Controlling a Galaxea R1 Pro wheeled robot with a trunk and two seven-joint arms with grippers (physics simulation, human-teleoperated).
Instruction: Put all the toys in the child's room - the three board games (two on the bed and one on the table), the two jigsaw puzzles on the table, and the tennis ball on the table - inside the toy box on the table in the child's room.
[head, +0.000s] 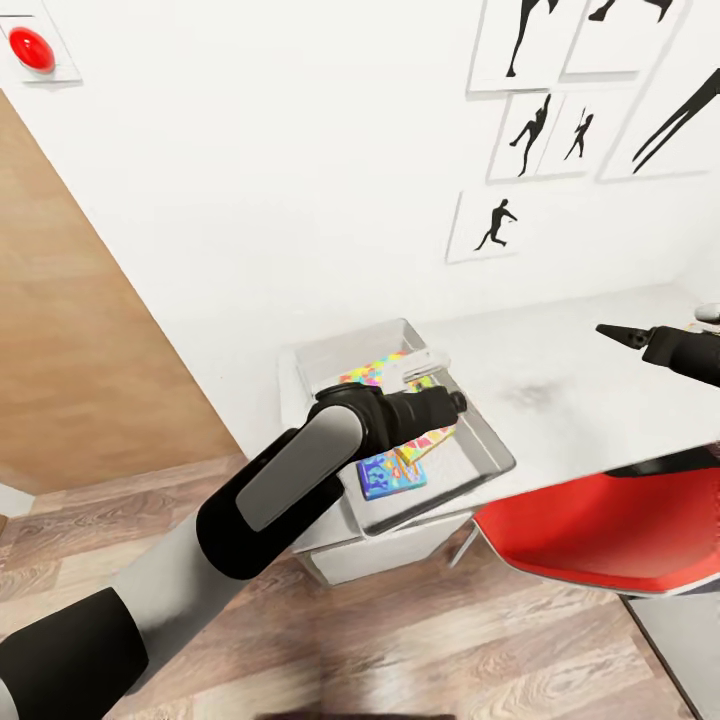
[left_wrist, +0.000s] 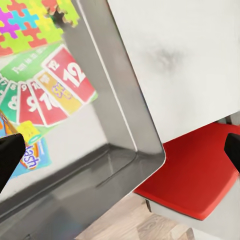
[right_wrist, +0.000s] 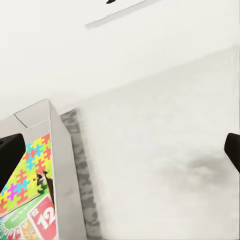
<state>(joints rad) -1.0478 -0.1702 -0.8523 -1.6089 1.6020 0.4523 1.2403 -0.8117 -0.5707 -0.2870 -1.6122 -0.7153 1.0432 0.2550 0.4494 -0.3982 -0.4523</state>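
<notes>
Hovering over the toy box (head: 490, 455) at the surface's (head: 580, 380) corner, the left tool (left_wrist: 120, 155) hangs spread and empty above the games (left_wrist: 45, 90) and puzzle (left_wrist: 25, 25) inside, probably just unloaded. The right tool (right_wrist: 120, 152), also spread, waits over bare surface.

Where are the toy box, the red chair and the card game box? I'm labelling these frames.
toy box (left_wrist: 142, 145), left wrist view, on its grey rim.
red chair (head: 590, 535), head view, on its seat.
card game box (left_wrist: 50, 85), left wrist view, on its lid.
</notes>
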